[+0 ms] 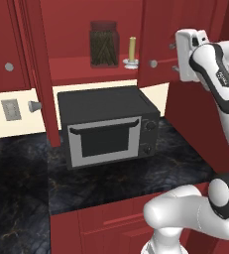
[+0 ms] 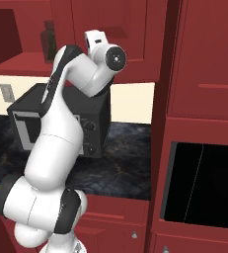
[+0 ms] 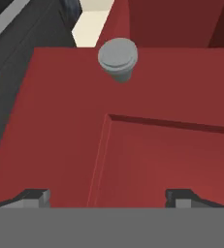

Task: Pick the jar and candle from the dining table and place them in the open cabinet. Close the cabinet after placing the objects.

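Jar (image 1: 104,43) and candle (image 1: 132,52) stand side by side on the red cabinet's (image 1: 81,69) inner shelf, above the black microwave (image 1: 106,126). Right of the candle, the end effector (image 3: 107,196) faces the cabinet door (image 3: 147,145) near its silver knob (image 3: 117,59), jaws spread wide, gripping nothing.

A black microwave (image 1: 108,126) with a silver-framed door sits mid-frame on the black marbled counter (image 1: 17,168), two round dials at its right. A grey wall outlet (image 1: 10,109) shows on the cream backsplash at left (a dark built-in oven (image 2: 202,185) fills the right base view's lower right).
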{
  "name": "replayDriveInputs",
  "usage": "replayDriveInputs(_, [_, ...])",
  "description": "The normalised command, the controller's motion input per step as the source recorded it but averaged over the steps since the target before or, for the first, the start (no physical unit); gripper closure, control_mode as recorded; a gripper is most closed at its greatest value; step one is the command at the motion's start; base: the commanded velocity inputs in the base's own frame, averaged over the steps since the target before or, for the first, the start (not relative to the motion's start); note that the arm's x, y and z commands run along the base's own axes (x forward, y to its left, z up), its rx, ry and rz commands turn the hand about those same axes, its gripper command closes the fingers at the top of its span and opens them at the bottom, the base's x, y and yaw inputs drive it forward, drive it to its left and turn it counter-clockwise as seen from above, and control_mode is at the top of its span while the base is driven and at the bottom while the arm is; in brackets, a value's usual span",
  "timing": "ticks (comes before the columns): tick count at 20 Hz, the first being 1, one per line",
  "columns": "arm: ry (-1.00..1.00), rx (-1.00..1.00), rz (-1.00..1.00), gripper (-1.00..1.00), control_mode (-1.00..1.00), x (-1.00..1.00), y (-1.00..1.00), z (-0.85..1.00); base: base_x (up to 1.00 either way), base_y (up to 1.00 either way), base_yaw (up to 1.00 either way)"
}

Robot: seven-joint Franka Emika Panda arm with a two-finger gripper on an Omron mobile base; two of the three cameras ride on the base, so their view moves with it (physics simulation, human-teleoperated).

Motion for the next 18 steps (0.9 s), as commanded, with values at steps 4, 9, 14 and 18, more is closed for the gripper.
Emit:
replayDriveInputs(4, [0.00, -0.11, 0.00, -1.00, -1.00, 0.56, 0.18, -0.02, 0.00, 0.00, 0.00])
replayDriveInputs(9, [0.00, -0.10, 0.00, -1.00, -1.00, 0.43, 0.19, -0.06, 0.00, 0.00, 0.00])
replayDriveInputs(14, [0.01, -0.08, 0.00, -1.00, -1.00, 0.51, 0.11, -0.19, 0.00, 0.00, 0.00])
replayDriveInputs(18, [0.06, -0.07, 0.00, -1.00, -1.00, 0.65, 0.01, -0.26, 0.00, 0.00, 0.00])
